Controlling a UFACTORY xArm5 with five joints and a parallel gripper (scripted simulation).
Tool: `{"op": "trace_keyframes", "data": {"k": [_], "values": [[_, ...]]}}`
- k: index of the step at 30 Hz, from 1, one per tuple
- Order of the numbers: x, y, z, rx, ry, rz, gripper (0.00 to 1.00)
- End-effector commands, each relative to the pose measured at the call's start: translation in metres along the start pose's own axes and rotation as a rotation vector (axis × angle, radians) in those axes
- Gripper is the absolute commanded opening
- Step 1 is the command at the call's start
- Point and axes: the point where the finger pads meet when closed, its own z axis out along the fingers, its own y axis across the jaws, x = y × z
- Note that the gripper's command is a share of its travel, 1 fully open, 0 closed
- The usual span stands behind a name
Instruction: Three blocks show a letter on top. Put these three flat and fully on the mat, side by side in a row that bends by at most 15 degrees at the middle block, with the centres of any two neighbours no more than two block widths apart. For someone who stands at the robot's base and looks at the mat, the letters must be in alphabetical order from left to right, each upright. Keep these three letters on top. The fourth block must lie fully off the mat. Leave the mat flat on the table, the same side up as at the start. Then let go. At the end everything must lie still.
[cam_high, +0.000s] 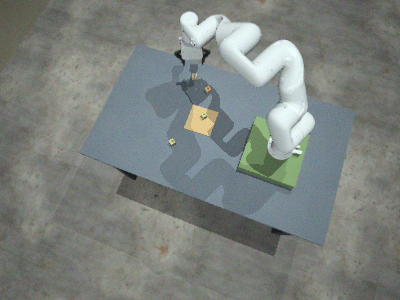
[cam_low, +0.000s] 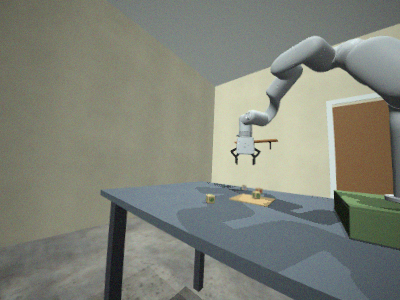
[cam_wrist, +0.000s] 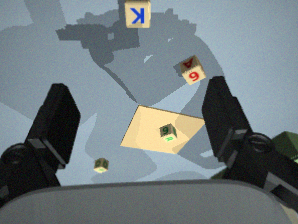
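Note:
My gripper (cam_high: 193, 63) (cam_low: 245, 162) (cam_wrist: 139, 96) is open and empty, high above the table near its far edge. The K block (cam_high: 194, 76) (cam_low: 244, 187) (cam_wrist: 138, 15) shows a blue K. A second block (cam_high: 208, 89) (cam_wrist: 193, 75) shows a red 6 or 9, apparently on top, and a dark red A on a side. A green-marked block (cam_high: 203, 115) (cam_low: 257, 195) (cam_wrist: 168, 133) sits on the tan mat (cam_high: 192, 124) (cam_low: 244, 200) (cam_wrist: 139, 135). Another green-marked block (cam_high: 172, 142) (cam_low: 210, 198) (cam_wrist: 101, 165) lies off the mat. The green blocks' top letters are too small to read surely.
The arm's base stands on a thick green platform (cam_high: 250, 164) (cam_low: 372, 225) at one end of the blue-grey table (cam_high: 117, 122) (cam_low: 165, 202). The K block and the red-marked block lie to the right of the mat, seen from the base. Arm shadows cross the table and mat.

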Motion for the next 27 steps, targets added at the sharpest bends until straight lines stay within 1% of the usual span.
{"op": "trace_keyframes", "data": {"k": [1,12,14,15,18,27], "values": [[0.001,-0.001,0.002,0.003,0.004,-0.131,1.0],[0.001,-0.001,0.011,0.002,0.004,-0.414,1.0],[0.001,-0.001,0.011,0.002,0.004,-0.414,1.0],[0.001,-0.002,0.013,0.002,0.004,-0.491,1.0],[0.001,-0.002,0.015,0.002,0.004,-0.547,1.0],[0.001,-0.002,0.023,0.002,0.004,-0.785,1.0]]}}
